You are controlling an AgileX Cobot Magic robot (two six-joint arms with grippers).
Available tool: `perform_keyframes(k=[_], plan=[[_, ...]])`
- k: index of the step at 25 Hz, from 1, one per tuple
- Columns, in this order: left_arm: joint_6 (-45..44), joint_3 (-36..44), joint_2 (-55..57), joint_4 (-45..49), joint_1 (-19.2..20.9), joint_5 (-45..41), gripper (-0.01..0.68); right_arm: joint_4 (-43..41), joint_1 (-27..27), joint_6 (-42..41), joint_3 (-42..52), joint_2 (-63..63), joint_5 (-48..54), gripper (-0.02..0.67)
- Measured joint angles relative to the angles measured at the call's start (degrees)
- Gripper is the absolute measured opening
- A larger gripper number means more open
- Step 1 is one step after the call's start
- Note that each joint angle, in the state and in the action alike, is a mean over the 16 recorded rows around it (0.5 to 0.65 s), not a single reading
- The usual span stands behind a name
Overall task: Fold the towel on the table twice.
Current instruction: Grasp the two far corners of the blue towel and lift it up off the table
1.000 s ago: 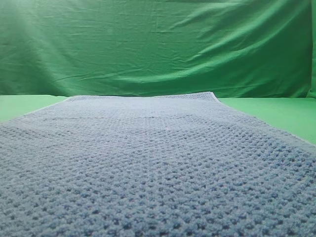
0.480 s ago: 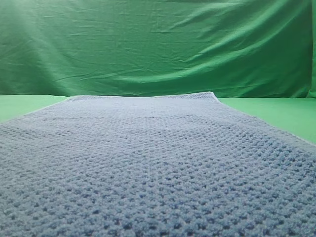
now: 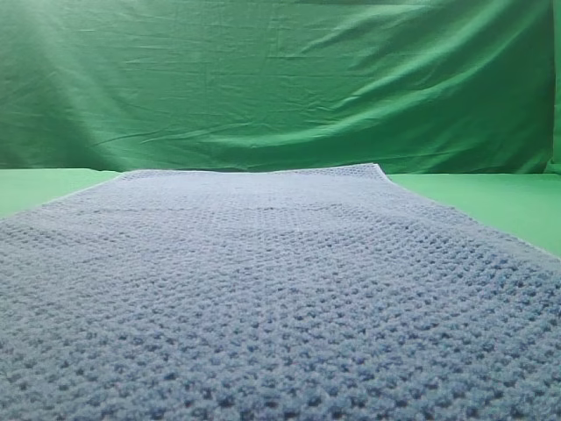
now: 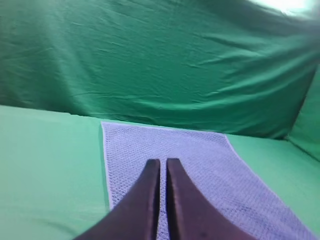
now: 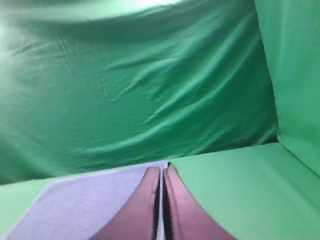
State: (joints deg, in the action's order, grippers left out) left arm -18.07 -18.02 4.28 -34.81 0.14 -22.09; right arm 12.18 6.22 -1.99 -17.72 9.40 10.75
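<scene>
The blue-grey waffle-knit towel (image 3: 280, 298) lies spread flat on the green table (image 3: 491, 197) and fills most of the exterior high view. No gripper shows in that view. In the left wrist view my left gripper (image 4: 163, 162) hangs above the towel (image 4: 200, 155), its dark fingers pressed together with nothing between them. The right wrist view has my right gripper (image 5: 161, 171) shut and empty, raised over the towel's (image 5: 95, 200) right edge.
A wrinkled green cloth backdrop (image 3: 280, 83) hangs behind the table and wraps round on the right (image 5: 295, 75). Bare green table (image 4: 50, 165) lies left of the towel, and more (image 5: 240, 190) lies to its right.
</scene>
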Motion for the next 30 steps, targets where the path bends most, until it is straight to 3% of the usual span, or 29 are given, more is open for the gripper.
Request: perform_keyframes(k=[6,14,22,30], plan=[[-2.0,-8.3,9.3,3.5,-0.7,-10.0,0.047,1.9,0.0,-2.9,-6.1,7.3,4.8,0.000],[5.3,-17.1,25.8,10.8,-2.9,-18.6,0.016,1.6,0.1,-9.1,-16.2,23.2,18.5,0.000],[11.0,-23.7,41.4,15.5,-4.6,-22.3,0.000,-1.6,3.7,-11.5,-24.8,40.4,28.7,0.000],[11.1,-30.2,56.0,16.7,-6.9,-22.2,0.000,-7.2,10.2,-6.1,-34.3,57.8,33.9,0.000]])
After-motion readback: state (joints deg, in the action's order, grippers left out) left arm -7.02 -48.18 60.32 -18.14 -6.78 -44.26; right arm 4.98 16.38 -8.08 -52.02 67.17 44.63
